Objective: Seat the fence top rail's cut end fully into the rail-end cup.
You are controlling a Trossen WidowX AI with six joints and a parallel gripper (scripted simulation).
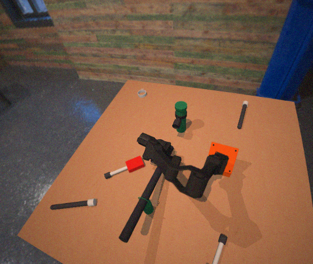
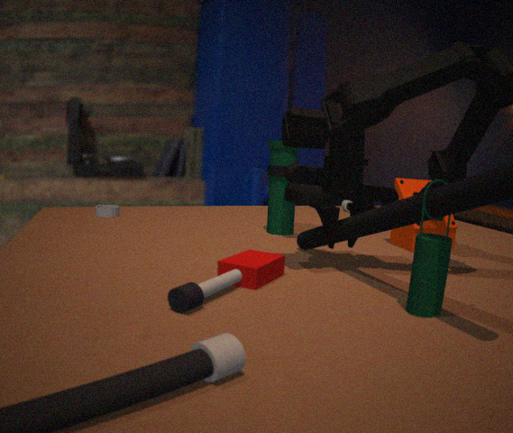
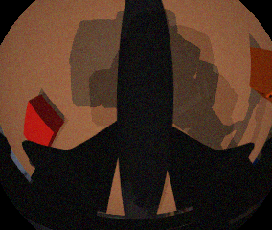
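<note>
The black rail (image 1: 135,217) (image 2: 387,221) (image 3: 146,72) runs through the green wire loop (image 2: 423,205) of the small green post (image 1: 148,208) (image 2: 428,277). It slopes down to its cut end, which is low near the table and apart from the big post. My gripper (image 2: 342,236) (image 3: 141,125) is shut on the rail near that end, one finger on each side. The big green post (image 1: 182,126) (image 2: 280,214) stands upright behind. Its dark band is high under the cap, with the rail-end cup (image 1: 176,123) hanging in front. The arm hides the cut end in the top view.
A red block (image 1: 135,164) (image 2: 251,269) (image 3: 42,122) with a white handle lies left of my gripper. Dark rods with white ends (image 1: 71,204) (image 1: 242,115) lie front left and back right. A white ring (image 1: 142,93) (image 2: 107,211) lies at the back. An orange plate (image 1: 221,146) is by the arm's base.
</note>
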